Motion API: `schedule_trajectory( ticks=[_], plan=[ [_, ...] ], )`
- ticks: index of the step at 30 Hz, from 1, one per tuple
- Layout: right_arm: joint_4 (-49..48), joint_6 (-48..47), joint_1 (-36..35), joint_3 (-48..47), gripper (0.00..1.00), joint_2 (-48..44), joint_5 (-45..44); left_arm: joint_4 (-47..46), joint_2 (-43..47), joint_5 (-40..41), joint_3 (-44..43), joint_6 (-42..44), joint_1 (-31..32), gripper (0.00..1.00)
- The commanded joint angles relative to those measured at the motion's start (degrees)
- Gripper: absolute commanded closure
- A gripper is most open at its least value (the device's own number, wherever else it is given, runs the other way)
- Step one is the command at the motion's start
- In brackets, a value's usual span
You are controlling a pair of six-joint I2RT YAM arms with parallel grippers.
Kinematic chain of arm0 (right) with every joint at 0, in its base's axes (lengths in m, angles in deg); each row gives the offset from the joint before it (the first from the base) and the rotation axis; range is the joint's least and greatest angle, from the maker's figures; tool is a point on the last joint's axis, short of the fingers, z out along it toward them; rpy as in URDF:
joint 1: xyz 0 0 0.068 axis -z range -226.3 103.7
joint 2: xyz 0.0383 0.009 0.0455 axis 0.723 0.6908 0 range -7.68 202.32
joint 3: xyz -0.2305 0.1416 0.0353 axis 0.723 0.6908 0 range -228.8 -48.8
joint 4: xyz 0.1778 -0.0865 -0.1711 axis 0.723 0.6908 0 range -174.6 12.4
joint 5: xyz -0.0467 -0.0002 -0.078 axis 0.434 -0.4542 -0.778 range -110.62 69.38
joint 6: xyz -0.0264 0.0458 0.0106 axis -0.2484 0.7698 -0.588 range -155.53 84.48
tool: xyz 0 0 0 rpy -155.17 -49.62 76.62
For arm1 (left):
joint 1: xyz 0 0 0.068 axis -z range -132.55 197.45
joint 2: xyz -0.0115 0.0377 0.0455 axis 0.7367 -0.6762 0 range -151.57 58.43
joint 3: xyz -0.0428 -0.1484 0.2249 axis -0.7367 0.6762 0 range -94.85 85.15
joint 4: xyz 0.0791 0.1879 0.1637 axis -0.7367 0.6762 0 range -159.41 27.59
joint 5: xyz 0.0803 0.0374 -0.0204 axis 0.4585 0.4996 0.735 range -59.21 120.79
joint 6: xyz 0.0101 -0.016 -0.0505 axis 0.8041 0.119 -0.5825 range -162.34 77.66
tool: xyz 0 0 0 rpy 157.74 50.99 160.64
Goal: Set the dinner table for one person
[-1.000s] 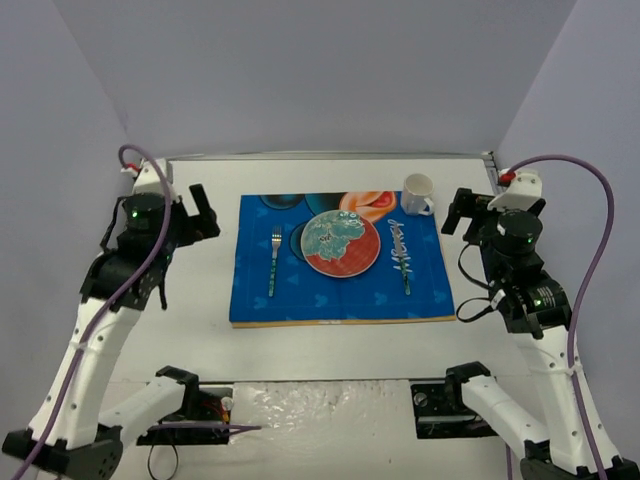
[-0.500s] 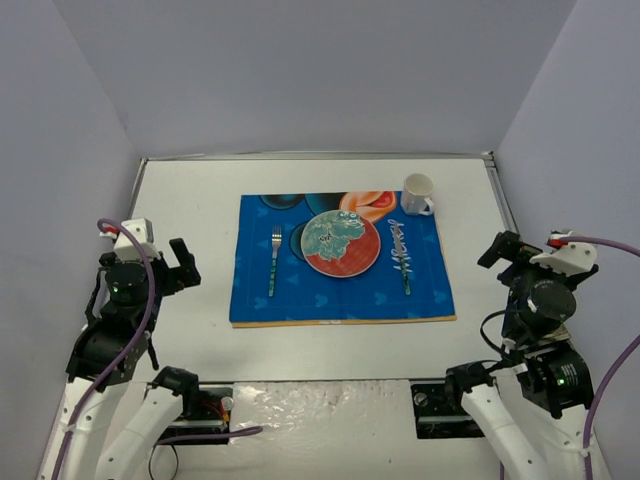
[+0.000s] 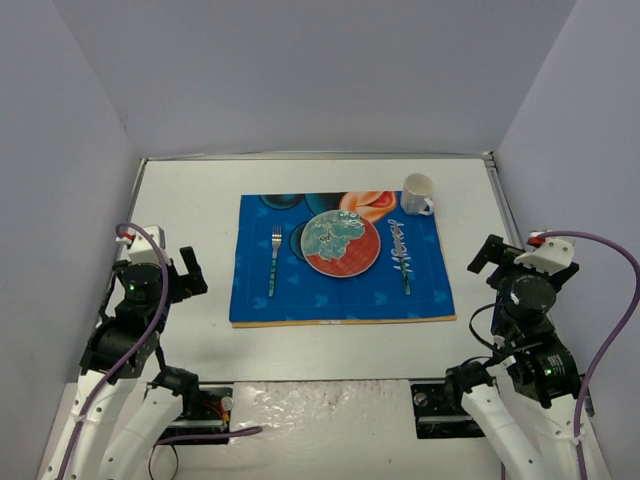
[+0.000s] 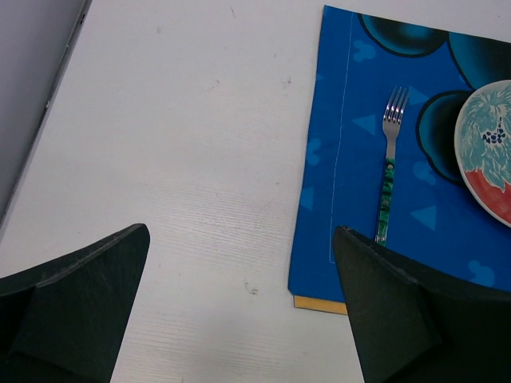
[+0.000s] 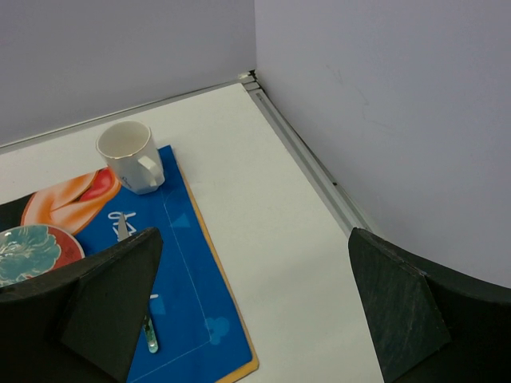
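On the white dinner table [image 3: 195, 205] lies a blue placemat [image 3: 340, 290]. It carries a teal and red plate [image 3: 341, 244], a fork [image 3: 274, 262] to the plate's left and a knife [image 3: 402, 255] to its right. A white mug [image 3: 417, 194] stands at the mat's far right corner. My left gripper [image 3: 190, 272] hangs open and empty over bare table left of the mat; its wrist view shows the fork [image 4: 388, 175] and the mat's edge [image 4: 319, 239]. My right gripper [image 3: 487, 252] is open and empty right of the mat, with the mug [image 5: 128, 155] ahead to its left.
Grey walls [image 3: 300, 80] close in the table at the back and on both sides. A metal rail [image 5: 311, 167] runs along the right edge. The arm bases [image 3: 200, 405] sit at the near edge.
Both arms have drawn back from beside the placemat toward the near edge of the table. Both grippers stayed open; the things on the mat have not moved.
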Motion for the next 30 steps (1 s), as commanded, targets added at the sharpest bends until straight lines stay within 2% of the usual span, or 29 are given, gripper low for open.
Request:
schedule_trajectory(
  ticks=[1,30],
  plan=[
    [-4.7,-0.5,-0.5,-0.3,0.0,0.2,-1.2,-3.9,-1.2,0.3,-0.7,-1.3,-0.3,0.03],
    [-5.4,-2.3,-0.9,-2.6,0.0,0.9,-1.5,-5.2,-2.2,-0.3,-1.5,-1.3,-0.3,0.03]
  ],
)
